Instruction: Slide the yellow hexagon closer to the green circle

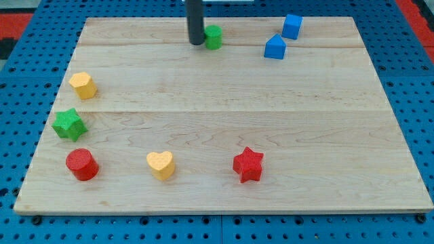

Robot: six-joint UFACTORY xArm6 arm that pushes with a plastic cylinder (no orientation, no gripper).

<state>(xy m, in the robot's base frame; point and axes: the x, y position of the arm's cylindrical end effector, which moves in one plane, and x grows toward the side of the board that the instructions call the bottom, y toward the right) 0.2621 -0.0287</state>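
The yellow hexagon [83,85] lies near the board's left edge, in the upper left part. The green circle [213,37] sits near the board's top edge, a little left of centre. My tip [196,43] rests on the board right beside the green circle, on its left side, touching or almost touching it. The dark rod rises from there out of the view's top. The hexagon is far to the left of and below my tip.
A green star [69,125] and a red cylinder [82,165] lie below the hexagon along the left edge. A yellow heart [161,165] and a red star [248,165] lie near the bottom. Two blue blocks [291,26] [274,48] sit at the top right.
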